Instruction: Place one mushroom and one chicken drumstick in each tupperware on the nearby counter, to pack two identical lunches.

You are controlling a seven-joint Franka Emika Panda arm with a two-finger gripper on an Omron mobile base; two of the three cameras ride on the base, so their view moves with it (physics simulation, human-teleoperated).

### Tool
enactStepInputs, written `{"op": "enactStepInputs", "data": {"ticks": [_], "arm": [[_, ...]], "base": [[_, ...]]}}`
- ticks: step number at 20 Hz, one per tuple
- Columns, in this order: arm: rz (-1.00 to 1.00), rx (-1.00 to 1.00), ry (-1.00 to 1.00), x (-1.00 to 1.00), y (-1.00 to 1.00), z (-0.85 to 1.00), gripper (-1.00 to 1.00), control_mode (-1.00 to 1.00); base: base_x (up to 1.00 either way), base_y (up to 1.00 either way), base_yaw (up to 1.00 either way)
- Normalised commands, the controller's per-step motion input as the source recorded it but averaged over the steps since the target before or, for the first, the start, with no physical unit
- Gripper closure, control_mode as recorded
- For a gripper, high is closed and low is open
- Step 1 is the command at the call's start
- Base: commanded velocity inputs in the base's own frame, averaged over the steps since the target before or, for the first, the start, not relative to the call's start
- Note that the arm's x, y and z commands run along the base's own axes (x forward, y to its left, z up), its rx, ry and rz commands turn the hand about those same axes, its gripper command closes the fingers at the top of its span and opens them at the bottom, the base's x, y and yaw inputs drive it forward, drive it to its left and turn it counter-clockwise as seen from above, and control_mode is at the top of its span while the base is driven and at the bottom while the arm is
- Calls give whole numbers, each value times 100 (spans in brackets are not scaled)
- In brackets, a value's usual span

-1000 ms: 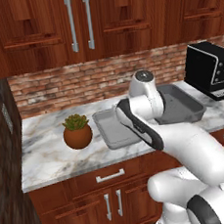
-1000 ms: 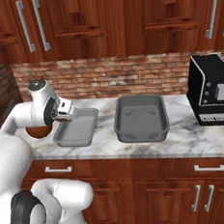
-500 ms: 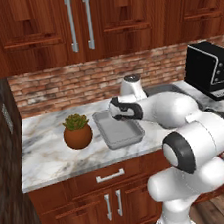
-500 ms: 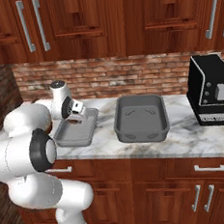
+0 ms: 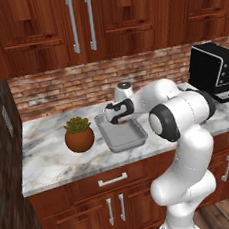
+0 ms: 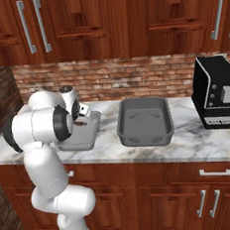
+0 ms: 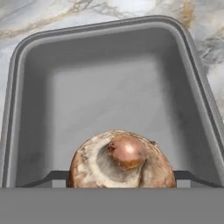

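Reddish-brown wood cabinets (image 6: 127, 16) with silver bar handles hang above a red brick backsplash (image 6: 133, 78), and more of the same cabinets stand under the white-grey veined marble counter (image 6: 189, 142). At the counter's right end sits a black coffee machine (image 6: 217, 94), well apart from the arm. Left of it lies the wider, deeper grey tupperware tray (image 6: 145, 121), with nothing in it. Next to the left lies the small shallow grey tupperware tray (image 5: 122, 133), and the white arm reaches over it from the right in the left base view, its dark wrist hanging above the tray's far end. A round brown plant pot with a green succulent (image 5: 79, 134) stands just beside that tray's left rim, apart from it.

From the right base camera the robot's own shoulder and elbow cover much of the shallow tray, and the pot is hidden behind them. The hand camera looks straight down into the shallow tray (image 7: 26, 109): its floor is bare, and a brown mushroom (image 7: 122, 164), stem end up, sits between the two dark fingertips of the gripper (image 7: 118, 178). The tips stand wide, one at each side of the cap, clamped on it above the tray's near part.
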Motion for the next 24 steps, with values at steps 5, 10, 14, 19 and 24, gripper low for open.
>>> {"op": "enactStepInputs", "data": {"ticks": [5, 10, 14, 19, 24], "arm": [[0, 0, -5, 60, 17, -43, 100, -100], [0, 0, 0, 74, 0, -19, 100, -100], [0, 0, 0, 92, 0, -7, -100, -100], [0, 0, 0, 14, 0, -7, -100, -100], [0, 0, -2, -45, -2, 23, -100, -100]], "base": [[0, 0, 0], [0, 0, 0], [0, 0, 0], [0, 0, 0], [0, 0, 0]]}}
